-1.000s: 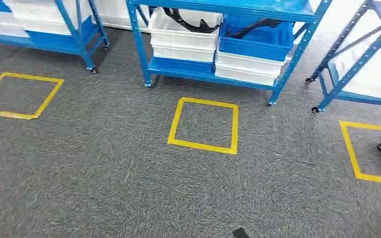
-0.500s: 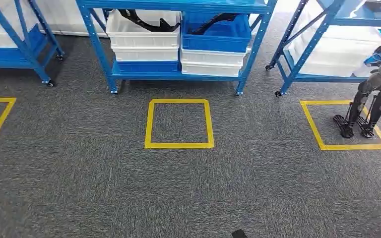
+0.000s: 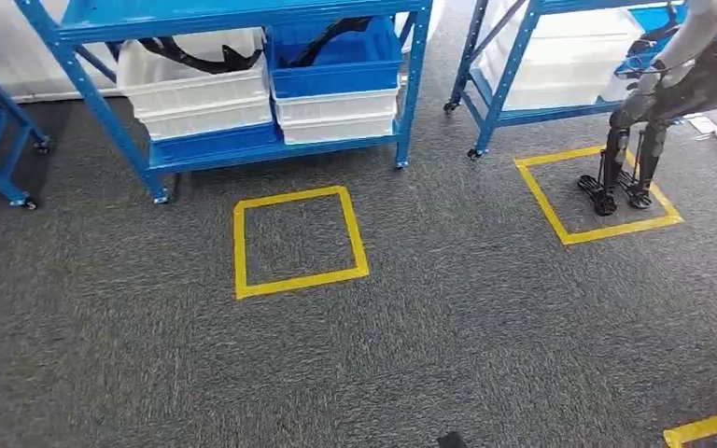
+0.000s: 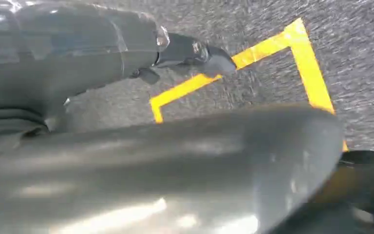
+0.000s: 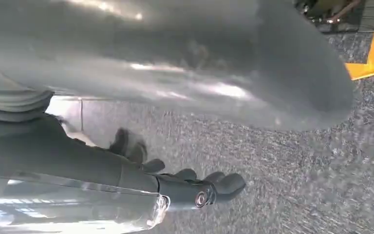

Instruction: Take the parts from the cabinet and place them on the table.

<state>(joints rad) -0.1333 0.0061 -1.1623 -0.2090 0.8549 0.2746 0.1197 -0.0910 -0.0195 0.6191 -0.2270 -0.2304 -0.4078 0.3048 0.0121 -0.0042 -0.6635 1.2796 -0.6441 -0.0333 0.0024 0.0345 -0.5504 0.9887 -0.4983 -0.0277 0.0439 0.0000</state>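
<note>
Black curved parts (image 3: pixel 196 58) (in bins); both robot hands' grasp: cannot tell.

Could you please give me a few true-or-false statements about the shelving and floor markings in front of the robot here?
1. A yellow tape square lies on the carpet before the blue rack. True.
2. The blue bin sits atop white bins. True.
3. The rack's bins are all red. False: they are white and blue.
4. Another humanoid robot stands in the middle square. False: it stands in the square to the right.
</note>
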